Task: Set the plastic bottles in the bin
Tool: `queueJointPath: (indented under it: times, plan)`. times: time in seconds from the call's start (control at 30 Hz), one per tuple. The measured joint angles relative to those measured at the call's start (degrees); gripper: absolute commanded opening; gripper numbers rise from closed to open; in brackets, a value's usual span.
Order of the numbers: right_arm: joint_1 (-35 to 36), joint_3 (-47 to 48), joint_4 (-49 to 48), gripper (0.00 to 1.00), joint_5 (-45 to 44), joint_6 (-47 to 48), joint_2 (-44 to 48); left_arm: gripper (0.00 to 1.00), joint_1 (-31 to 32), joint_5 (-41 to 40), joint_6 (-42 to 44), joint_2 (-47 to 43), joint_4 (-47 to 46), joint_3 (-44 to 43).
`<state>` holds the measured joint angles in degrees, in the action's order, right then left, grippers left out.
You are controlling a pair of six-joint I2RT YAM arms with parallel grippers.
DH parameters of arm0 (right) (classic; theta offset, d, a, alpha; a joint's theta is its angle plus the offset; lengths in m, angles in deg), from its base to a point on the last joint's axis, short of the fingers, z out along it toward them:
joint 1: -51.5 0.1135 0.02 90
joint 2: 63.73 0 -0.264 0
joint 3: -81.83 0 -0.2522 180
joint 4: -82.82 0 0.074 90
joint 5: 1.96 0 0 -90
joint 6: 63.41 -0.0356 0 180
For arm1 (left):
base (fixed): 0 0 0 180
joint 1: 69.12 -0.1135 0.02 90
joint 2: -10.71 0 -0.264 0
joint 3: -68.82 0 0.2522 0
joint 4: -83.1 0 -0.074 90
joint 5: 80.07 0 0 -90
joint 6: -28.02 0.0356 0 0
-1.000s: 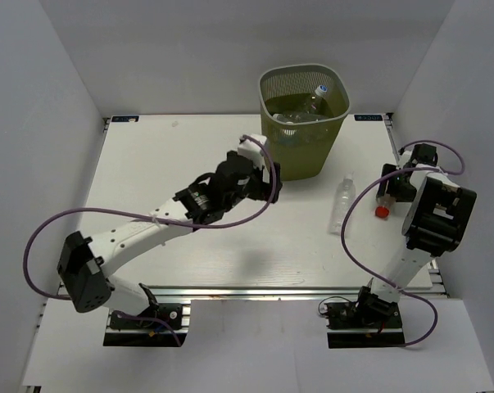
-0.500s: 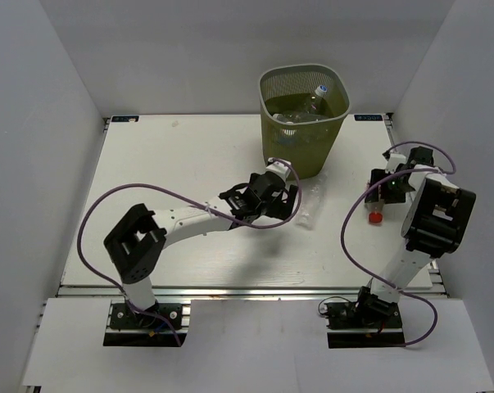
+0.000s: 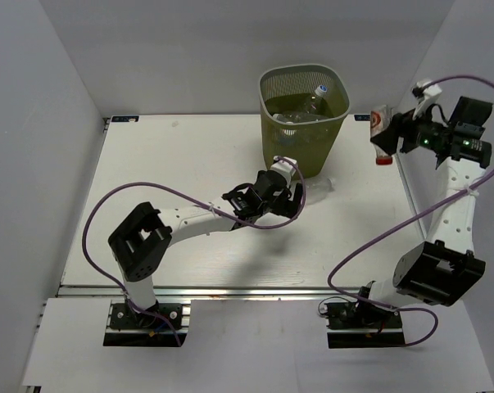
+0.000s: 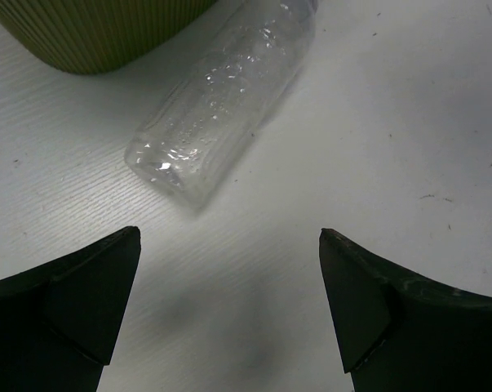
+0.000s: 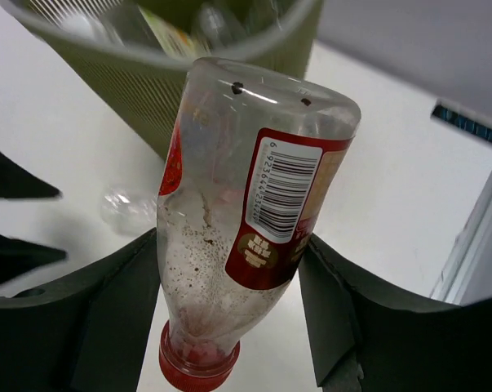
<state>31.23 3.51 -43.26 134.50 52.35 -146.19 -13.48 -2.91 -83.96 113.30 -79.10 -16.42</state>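
Note:
The olive-green bin (image 3: 304, 155) stands at the table's back, with several clear bottles (image 3: 300, 115) inside it. My right gripper (image 3: 392, 133) hangs in the air to the right of the bin. It is shut on a red-labelled bottle (image 5: 246, 212) held with its red cap (image 3: 383, 160) down. A clear bottle (image 4: 221, 98) lies on the table by the bin's foot (image 4: 90, 33). Just short of its near end, my left gripper (image 4: 229, 237) stands open with nothing between its fingers (image 4: 82, 302). The same clear bottle (image 5: 127, 208) shows in the right wrist view, below the bin (image 5: 148, 73).
The table's right edge rail (image 3: 404, 176) runs below the raised right arm. White walls enclose the table on three sides. Purple cables (image 3: 181, 209) loop off both arms.
My right gripper has lifted the red-capped bottle off the table to bin height. The left arm swung right to the clear bottle, which now lies closer to the bin.

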Motion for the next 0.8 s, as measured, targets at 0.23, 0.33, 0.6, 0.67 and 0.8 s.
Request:
queueJointPath:
  times: [0.23, 0.33, 0.6, 0.67, 0.8]
  plan:
    - [3.13, 7.45, -19.85, 0.0, 10.03, -17.29, 0.07, 1.0, -0.02, 1.68, 3.41, -0.26, -2.89, 0.96]
    - [6.97, 7.1, -35.39, 0.0, 12.2, -29.46, -2.03, 1.0, -0.04, 1.81, 5.31, -0.26, -3.15, 0.96]
    - [18.12, 18.12, -54.12, 0.54, 10.8, -45.94, -20.52, 1.0, -0.07, 1.81, 8.31, -0.24, -0.66, 0.13]
    - [19.54, 22.01, -52.59, 0.9, 8.96, -46.05, -24.81, 1.0, -0.04, 1.2, 5.84, 0.13, 2.32, -1.79]
    - [20.5, 24.28, -47.58, 0.9, 5.68, -42.88, -28.55, 1.0, 0.13, -0.57, -5.4, 2.71, 10.27, -10.05]
